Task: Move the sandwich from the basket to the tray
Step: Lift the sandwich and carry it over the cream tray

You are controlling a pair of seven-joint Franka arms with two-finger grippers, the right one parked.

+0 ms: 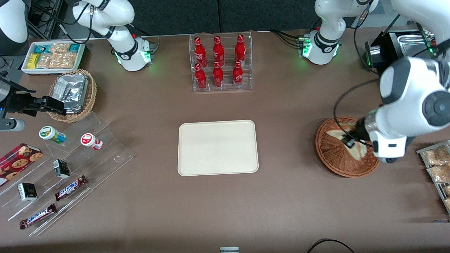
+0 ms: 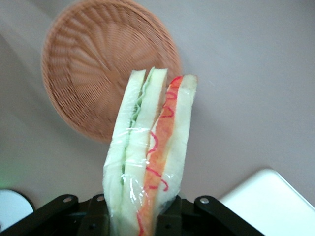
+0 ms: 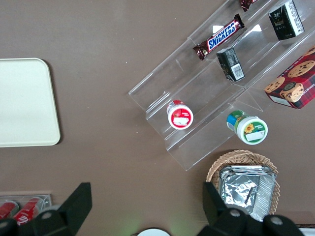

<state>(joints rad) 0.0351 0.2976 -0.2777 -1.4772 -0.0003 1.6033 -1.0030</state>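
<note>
— Sandwich (image 2: 147,157) first: where is it?

— Clamped in the gripper (image 2: 142,216), whose two fingers press against its flat bread faces. It points away from the wrist, wrapped in clear film, with green filling in one half and orange and red filling in the other. In the wrist view it hangs clear of the basket (image 2: 93,64), which shows no contents there.

— And from the front?

— The working arm's wrist hangs over the basket (image 1: 334,154), hiding part of it. A pale wedge of the sandwich (image 1: 358,151) shows just under the wrist, over the basket's weave. How high it sits above the wicker I cannot tell from that angle.

— The tray?

— The tray (image 1: 218,147) lies flat in the middle of the worktop (image 1: 281,211), well apart from the basket and nearer the parked arm's end than the basket is. A corner of the tray (image 2: 270,201) also shows in the wrist view.

— Anything near it?

— A clear rack of red bottles (image 1: 219,63) stands farther from the front camera than the tray.
</note>
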